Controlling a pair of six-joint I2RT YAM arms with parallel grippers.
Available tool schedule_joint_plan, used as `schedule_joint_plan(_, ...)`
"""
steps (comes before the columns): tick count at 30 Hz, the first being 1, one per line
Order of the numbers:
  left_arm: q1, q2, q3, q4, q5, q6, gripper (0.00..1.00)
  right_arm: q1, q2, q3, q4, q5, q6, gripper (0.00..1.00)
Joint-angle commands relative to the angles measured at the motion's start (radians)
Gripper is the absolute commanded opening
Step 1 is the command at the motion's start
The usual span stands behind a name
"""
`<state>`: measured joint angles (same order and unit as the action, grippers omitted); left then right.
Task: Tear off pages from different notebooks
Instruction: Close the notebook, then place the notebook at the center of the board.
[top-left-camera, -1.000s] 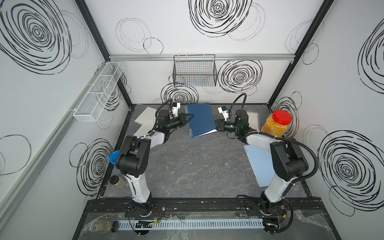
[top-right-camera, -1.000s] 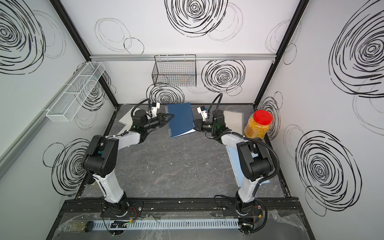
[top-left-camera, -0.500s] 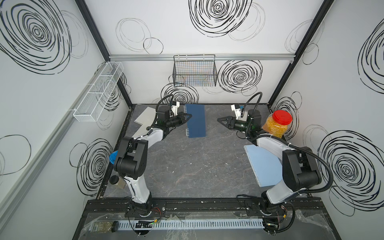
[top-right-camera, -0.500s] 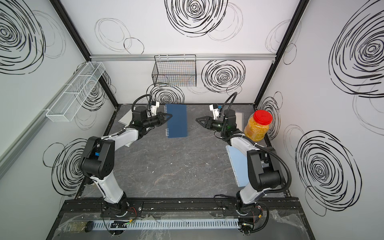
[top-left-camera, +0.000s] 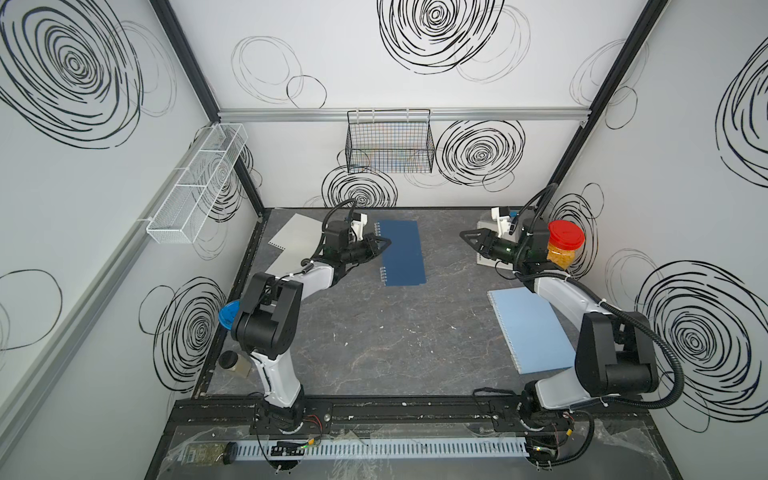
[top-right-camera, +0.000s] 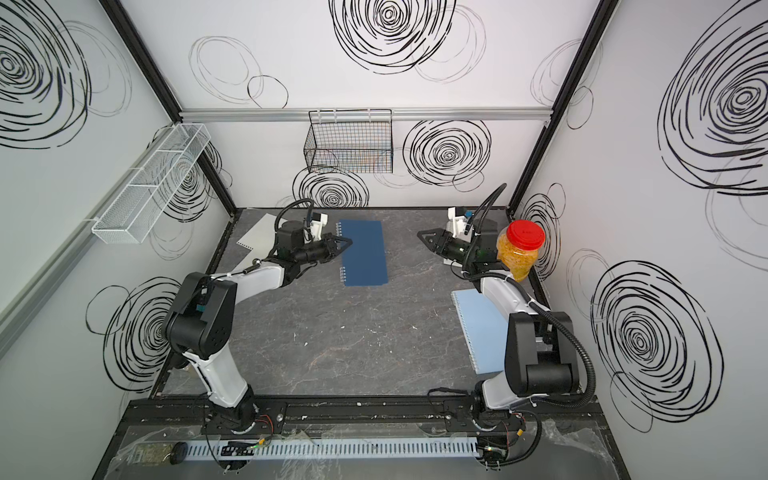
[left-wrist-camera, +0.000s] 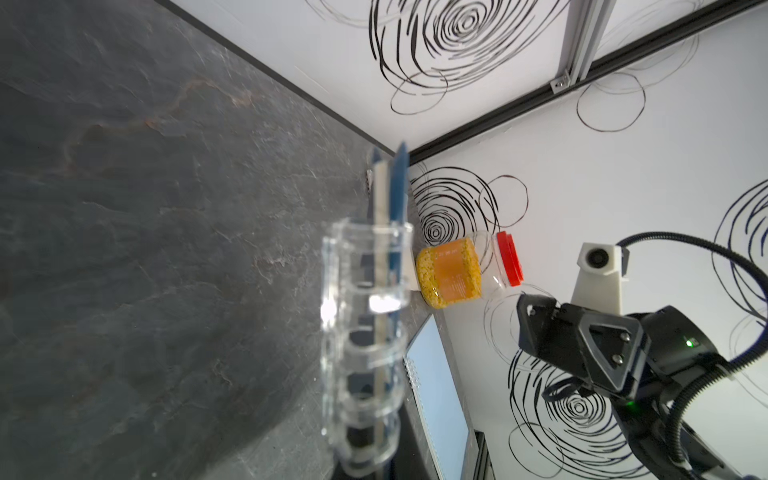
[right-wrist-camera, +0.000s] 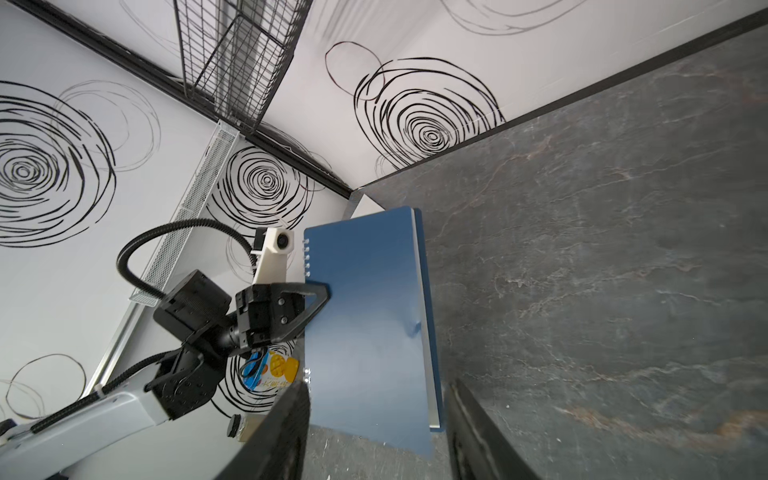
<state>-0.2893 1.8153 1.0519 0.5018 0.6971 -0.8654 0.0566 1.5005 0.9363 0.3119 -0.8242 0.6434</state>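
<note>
Seemingly light yet floppy, the navy notebook is best held where the left hand pinches it, at the stiff spiral edge; the right hand gapes empty.

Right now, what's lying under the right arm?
The light blue notebook lies flat under the right arm, which covers two of its corners. Farther back, a pale notebook shows only slivers around the right end effector; the rest is hidden.

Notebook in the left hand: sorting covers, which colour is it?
Dark navy notebook, clearest in right wrist view.
</note>
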Motion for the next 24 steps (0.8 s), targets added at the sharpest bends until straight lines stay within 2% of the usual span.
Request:
schedule_joint_plan(1,-0.078,-0.052,-0.022,0.126,-0.031,-0.064,0.0,-0.014,-0.03,-0.008,-0.03,0.03,-0.023,0.55)
schedule_joint_plan(5,-0.174,-0.054,-0.041,0.206,-0.066,-0.126,0.0,-0.018,-0.028,-0.01,-0.036,0.044,-0.02,0.55)
schedule_joint_plan(7,-0.222,-0.046,-0.07,0.275,-0.093,-0.195,0.0,-0.018,-0.023,-0.012,-0.03,0.036,-0.019,0.55)
schedule_joint_plan(13,-0.334,0.015,-0.209,0.656,-0.175,-0.463,0.0,-0.041,-0.023,-0.016,-0.045,0.019,-0.027,0.55)
schedule_joint_plan(16,-0.382,0.041,-0.285,0.785,-0.246,-0.516,0.0,-0.057,-0.029,-0.017,-0.045,0.008,-0.023,0.55)
schedule_joint_plan(20,-0.448,0.088,-0.329,0.846,-0.26,-0.537,0.0,-0.07,-0.036,-0.01,-0.064,0.004,-0.036,0.56)
schedule_joint_plan(24,-0.504,0.122,-0.325,0.705,-0.243,-0.514,0.0,-0.075,-0.031,-0.009,-0.061,0.001,-0.032,0.55)
